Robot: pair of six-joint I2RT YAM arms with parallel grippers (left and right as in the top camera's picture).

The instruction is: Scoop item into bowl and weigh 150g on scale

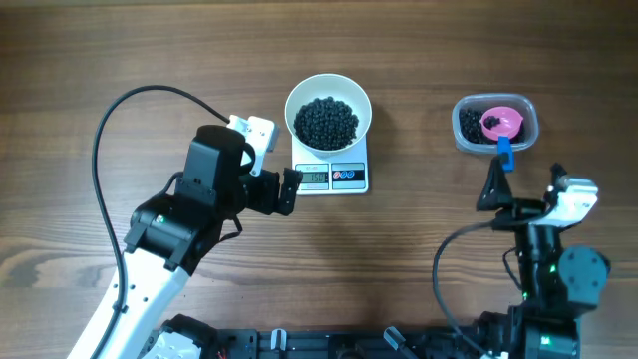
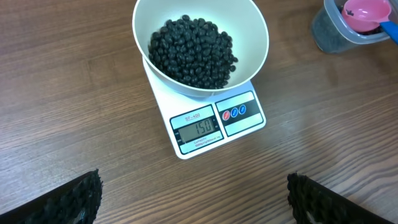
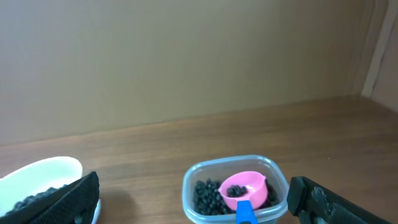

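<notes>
**Arm pose.** The left arm (image 1: 189, 214) is found reaching in from the near-left, its left gripper (image 1: 287, 191) held just beside the scale's left near corner and apart from it. In the left wrist view its fingers (image 2: 71, 199) are seen spread wide, with nothing between them. The right arm (image 1: 553, 269) stands upright at the near-right. The right gripper (image 1: 525, 184) is directed towards the clear tub (image 1: 529, 128) and stops short of it. Its fingers (image 3: 74, 196) are likewise spread wide and hold nothing.

**Location and orientation.** The bowl (image 2: 252, 43) is seated upright on the scale (image 2: 245, 127), mouth upward, covering the rear of the platform. The black beans (image 2: 193, 53) are heaped inside it. The scale is set on the wooden table (image 1: 100, 50) near its centre, with the display (image 2: 198, 129) on the edge facing the robot. The figure 150 is read there. The scale's long axis runs from far to near. The pink scoop (image 1: 501, 122) lies in the tub on further beans. Its blue handle (image 1: 504, 152) projects over the rim towards the right gripper, so its long axis runs from far to near.

**Count.** Two arms, two grippers, one bowl, one scale, one tub and one scoop are recorded. The beans are too many to count.
</notes>
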